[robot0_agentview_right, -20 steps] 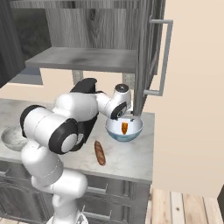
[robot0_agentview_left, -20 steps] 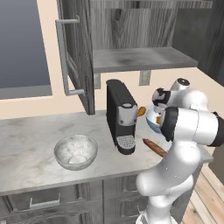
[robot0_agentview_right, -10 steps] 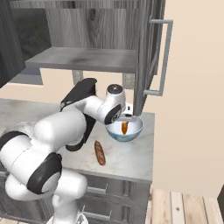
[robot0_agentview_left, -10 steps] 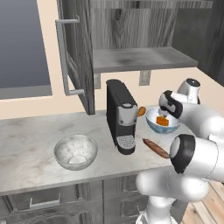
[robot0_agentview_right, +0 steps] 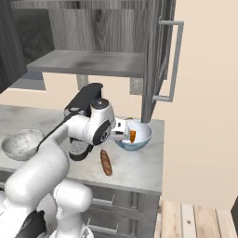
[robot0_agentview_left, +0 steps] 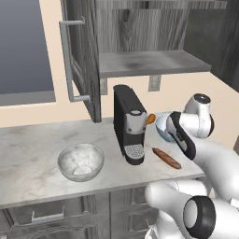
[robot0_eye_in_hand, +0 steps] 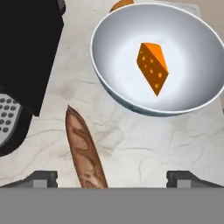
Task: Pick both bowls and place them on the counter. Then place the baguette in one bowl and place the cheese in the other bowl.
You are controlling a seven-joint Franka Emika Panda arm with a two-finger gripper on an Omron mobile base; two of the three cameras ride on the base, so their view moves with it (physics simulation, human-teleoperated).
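Observation:
The white and blue bowl [robot0_eye_in_hand: 118, 52] stands on the counter [robot0_eye_in_hand: 148, 144] with the orange cheese [robot0_eye_in_hand: 152, 66] wedge lying inside it. Beside it lies the reddish-brown baguette [robot0_eye_in_hand: 84, 151], flat on the counter. My gripper [robot0_eye_in_hand: 114, 179] hovers open above them, and the baguette's near end lies between the two fingertips [robot0_eye_in_hand: 41, 178] in the hand view. From the right base view the gripper [robot0_agentview_right: 122, 135] hangs at the rim of the blue bowl [robot0_agentview_right: 142, 137], above the baguette [robot0_agentview_right: 106, 162]. The grey marbled bowl [robot0_agentview_left: 80, 161] sits empty on the counter [robot0_agentview_left: 28, 149], left of the coffee machine.
A black coffee machine [robot0_agentview_left: 130, 123] stands between the two bowls, close to the baguette [robot0_agentview_left: 166, 158]. A small orange-brown lump [robot0_agentview_left: 150, 118] lies behind the blue bowl [robot0_agentview_left: 162, 127]. An open cabinet door [robot0_agentview_left: 79, 65] and a grey shelf [robot0_agentview_left: 149, 63] hang above. The counter ends just right of the blue bowl.
The hand has drawn back from above the blue bowl towards the baguette, and the arm's elbow has swung. The cheese stays in the bowl.

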